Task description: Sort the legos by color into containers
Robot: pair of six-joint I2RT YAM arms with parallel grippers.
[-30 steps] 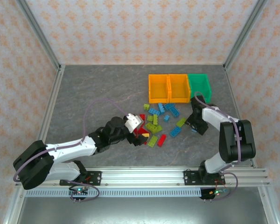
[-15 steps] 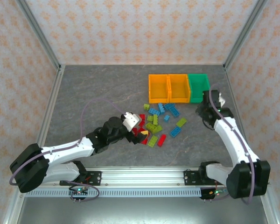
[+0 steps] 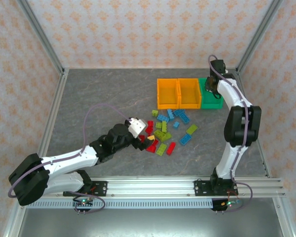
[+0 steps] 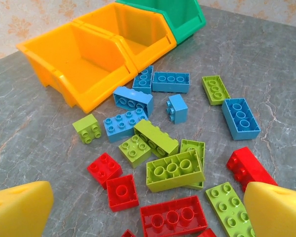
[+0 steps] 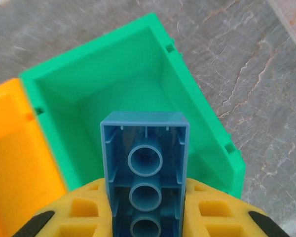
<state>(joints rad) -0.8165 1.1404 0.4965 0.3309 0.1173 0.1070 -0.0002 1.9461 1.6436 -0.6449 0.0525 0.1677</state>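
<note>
Red, lime and blue legos (image 3: 166, 131) lie scattered in front of three containers: two orange bins (image 3: 167, 94) (image 3: 189, 93) and a green bin (image 3: 207, 102). My right gripper (image 3: 211, 85) (image 5: 145, 210) hovers over the green bin (image 5: 89, 57), shut on a blue lego (image 5: 145, 148) whose hollow underside faces the camera. My left gripper (image 3: 147, 142) (image 4: 148, 219) stands open over the near edge of the pile, its yellow fingers (image 4: 17, 210) either side of an upturned red lego (image 4: 173, 217). Beyond that lie an upturned lime lego (image 4: 175, 170) and several blue ones (image 4: 133, 99).
The bins stand side by side at the back right of the grey table (image 3: 103, 98), orange (image 4: 74, 64), orange (image 4: 133, 29), then green (image 4: 182, 15). Metal frame posts and patterned walls close in the table. Open table surface lies to the left and behind the bins.
My right arm has swung from beside the pile up and back to above the green bin, carrying the blue lego. The left gripper has crept slightly up and to the left, still open.
</note>
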